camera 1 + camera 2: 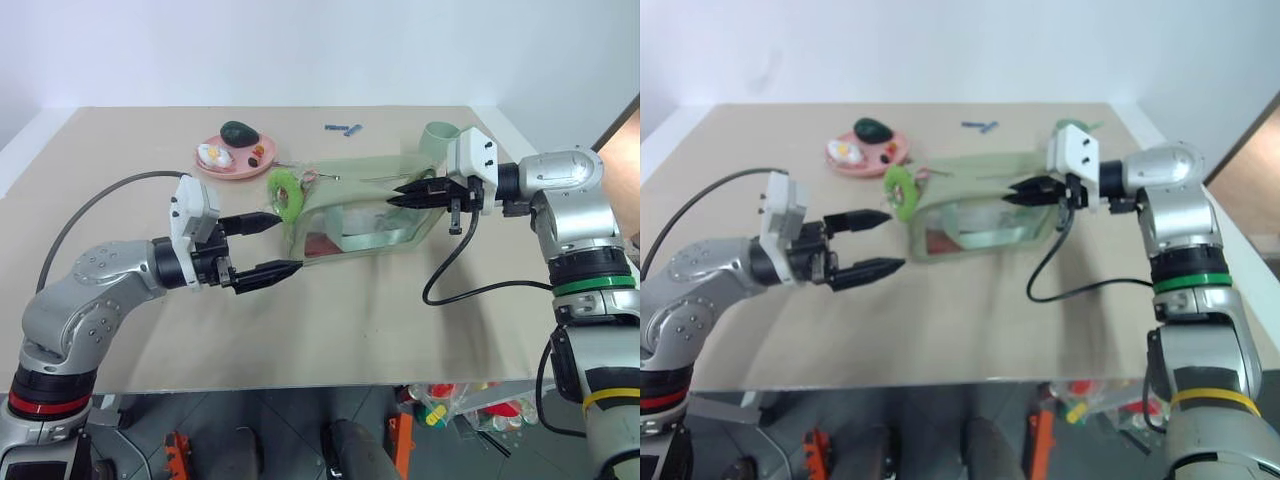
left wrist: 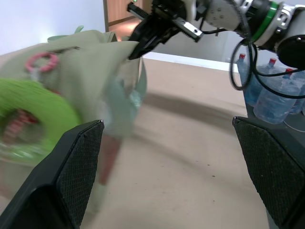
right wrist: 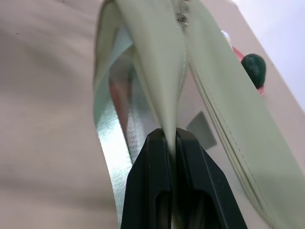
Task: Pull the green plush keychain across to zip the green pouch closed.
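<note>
Nearest the camera, the robot's left gripper (image 1: pixel 262 246) hovers over the tan counter (image 1: pixel 330 320) with its two black jaws spread wide and holding nothing, its upper tip just beside the bright lime-green fuzzy ring-shaped plush keychain (image 1: pixel 284 193). That keychain hangs at the left end of the large pale sage-green fabric pouch with clear plastic side windows (image 1: pixel 350 205), which lies near the middle of the counter. At the pouch's right end, the right gripper (image 1: pixel 406 194) has its jaws pinched shut on a fold of the green fabric, bracing the bag.

Judging by this, the task is at an early stage: the pouch is anchored, but the keychain is not yet grasped and the zip looks still to be drawn across toward the right.

Counted: one pouch, one keychain, two grippers. Far left sits one pink plate (image 1: pixel 214 164) carrying one dark green avocado (image 1: pixel 239 132) and a few small food pieces. Two small blue items lie at the far side.
</note>
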### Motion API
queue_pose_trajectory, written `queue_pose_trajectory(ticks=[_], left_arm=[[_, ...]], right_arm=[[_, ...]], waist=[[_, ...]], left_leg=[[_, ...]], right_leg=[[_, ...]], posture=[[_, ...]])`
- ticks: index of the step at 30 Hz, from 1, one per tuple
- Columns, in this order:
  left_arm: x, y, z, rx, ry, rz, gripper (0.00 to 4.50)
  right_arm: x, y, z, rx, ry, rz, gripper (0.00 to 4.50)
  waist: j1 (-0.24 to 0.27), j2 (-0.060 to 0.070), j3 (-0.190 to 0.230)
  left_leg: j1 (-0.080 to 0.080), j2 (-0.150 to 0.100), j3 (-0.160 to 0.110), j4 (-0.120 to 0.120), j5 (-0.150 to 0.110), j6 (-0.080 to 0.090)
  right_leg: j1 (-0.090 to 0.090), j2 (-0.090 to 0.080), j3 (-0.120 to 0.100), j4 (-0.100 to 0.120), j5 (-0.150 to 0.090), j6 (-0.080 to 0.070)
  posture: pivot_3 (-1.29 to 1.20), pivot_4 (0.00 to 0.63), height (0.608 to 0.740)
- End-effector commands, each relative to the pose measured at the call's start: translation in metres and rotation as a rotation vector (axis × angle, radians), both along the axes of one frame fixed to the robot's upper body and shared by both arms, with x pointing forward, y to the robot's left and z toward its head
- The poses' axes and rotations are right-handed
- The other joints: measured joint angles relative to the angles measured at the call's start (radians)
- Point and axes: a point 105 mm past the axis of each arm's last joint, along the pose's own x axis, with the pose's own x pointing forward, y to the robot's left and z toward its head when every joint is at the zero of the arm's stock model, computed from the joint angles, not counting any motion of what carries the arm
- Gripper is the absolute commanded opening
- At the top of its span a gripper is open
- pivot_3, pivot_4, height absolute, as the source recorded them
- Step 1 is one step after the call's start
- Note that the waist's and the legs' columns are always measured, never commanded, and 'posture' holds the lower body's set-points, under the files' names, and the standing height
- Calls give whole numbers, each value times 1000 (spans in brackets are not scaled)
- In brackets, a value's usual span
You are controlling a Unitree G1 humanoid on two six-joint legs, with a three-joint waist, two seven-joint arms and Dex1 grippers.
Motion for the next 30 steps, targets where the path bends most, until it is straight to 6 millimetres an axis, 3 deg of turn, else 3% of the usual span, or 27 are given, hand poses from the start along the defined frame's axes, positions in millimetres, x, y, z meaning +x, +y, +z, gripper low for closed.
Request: queue_pose_trajectory(ticks=[1,8,12,13,18,23,25,30], left_arm=[[0,0,8,-14,-42,1,4500],[5,-3,4,-16,-39,-5,4500],[7,-4,4,-22,-44,-7,4500],[8,-4,4,-23,-45,-7,4500],[6,-3,4,-27,-46,-11,4500],[-4,-5,12,-57,-49,-51,4500],[-8,-8,12,-51,-41,-74,4500],[-14,-14,19,-52,-48,-104,4500]], right_arm=[[-15,7,28,23,-81,27,18],[-23,17,32,-74,-72,-19,18],[-24,21,21,-99,-27,-68,18],[-24,23,19,-95,-22,-72,717],[-27,26,23,-32,-109,-80,2338],[-32,5,35,72,-84,-161,2338],[-32,-14,37,113,-88,-229,2338],[-49,-62,19,101,2,-364,2338]], waist=[[0,0,0],[0,0,0],[0,0,0],[0,0,0],[0,0,0],[1,0,0],[3,0,0],[12,0,0]], left_leg=[[0,0,0,0,0,0],[0,0,0,0,0,0],[0,0,0,1,0,0],[0,0,0,1,0,0],[0,0,0,1,0,0],[0,0,0,1,0,0],[-1,0,0,2,0,0],[-1,-1,-1,2,0,0]], right_leg=[[0,0,0,0,0,0],[0,0,0,0,0,0],[0,0,0,1,0,0],[0,0,0,1,0,0],[0,0,0,1,0,0],[0,0,0,1,0,0],[0,0,0,1,0,0],[1,-1,-1,1,-1,1]], posture=[[0,150,740],[0,150,740],[0,150,740],[0,150,740],[0,150,740],[0,150,740],[0,150,740],[0,150,740]])
